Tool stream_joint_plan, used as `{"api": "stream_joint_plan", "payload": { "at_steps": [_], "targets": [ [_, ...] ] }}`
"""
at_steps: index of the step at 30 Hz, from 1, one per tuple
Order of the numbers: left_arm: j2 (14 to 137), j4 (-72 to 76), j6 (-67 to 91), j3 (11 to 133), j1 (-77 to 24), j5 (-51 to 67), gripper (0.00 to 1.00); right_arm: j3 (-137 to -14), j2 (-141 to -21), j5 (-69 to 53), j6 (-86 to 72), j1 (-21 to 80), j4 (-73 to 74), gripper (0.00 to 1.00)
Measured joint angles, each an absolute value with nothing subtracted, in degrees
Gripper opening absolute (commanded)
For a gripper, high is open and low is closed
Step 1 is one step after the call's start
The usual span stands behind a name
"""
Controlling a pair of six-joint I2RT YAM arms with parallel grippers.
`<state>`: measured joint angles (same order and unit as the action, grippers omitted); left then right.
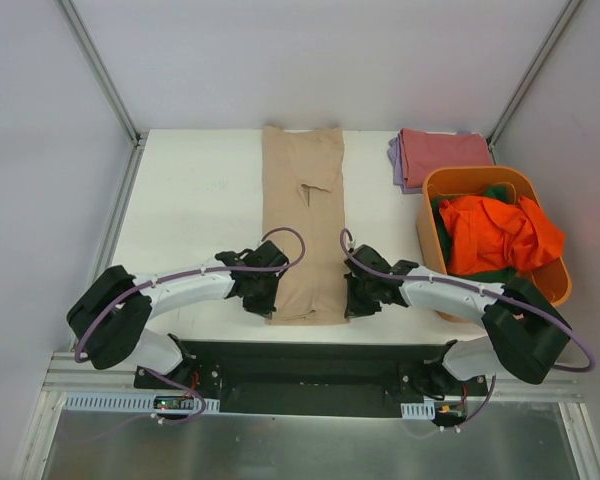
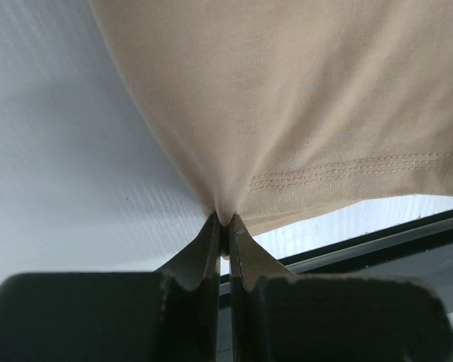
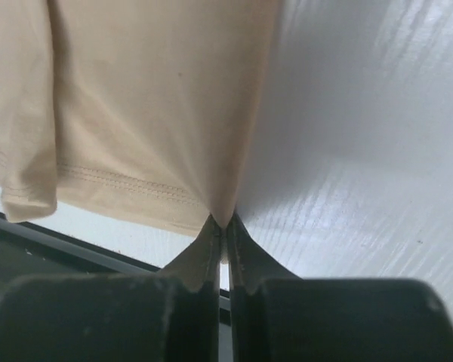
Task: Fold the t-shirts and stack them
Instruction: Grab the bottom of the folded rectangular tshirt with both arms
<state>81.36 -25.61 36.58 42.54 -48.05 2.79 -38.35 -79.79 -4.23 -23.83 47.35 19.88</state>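
Two shirts look finished, by my reading; at least three are left. Nearest, left of the tub (image 1: 426, 215), the left gripper (image 2: 224, 222) and right gripper (image 3: 220, 222) are each clamped tight on a near hem corner of the beige t-shirt (image 1: 302, 215). It is a soft matte knit with a double-stitched hem, lying as a long narrow strip on the smooth white bench (image 1: 195, 200), its crosswise folds not yet made. Inside the rigid, round-cornered tub, the orange t-shirt (image 1: 495, 232) sits crumpled over the dark green t-shirt (image 1: 496, 191). Just beyond the tub, the dusty red t-shirt (image 1: 442, 152) lies folded square atop the lavender t-shirt (image 1: 394, 160).
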Motion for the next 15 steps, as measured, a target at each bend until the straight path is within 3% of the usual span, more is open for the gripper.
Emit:
{"api": "stream_joint_plan", "payload": {
  "at_steps": [15],
  "targets": [
    [77.76, -28.53, 37.04, 38.76, -48.05, 2.26, 0.00, -34.22, -75.55, -3.92, -26.37, 47.42, 18.04, 0.00]
  ]
}}
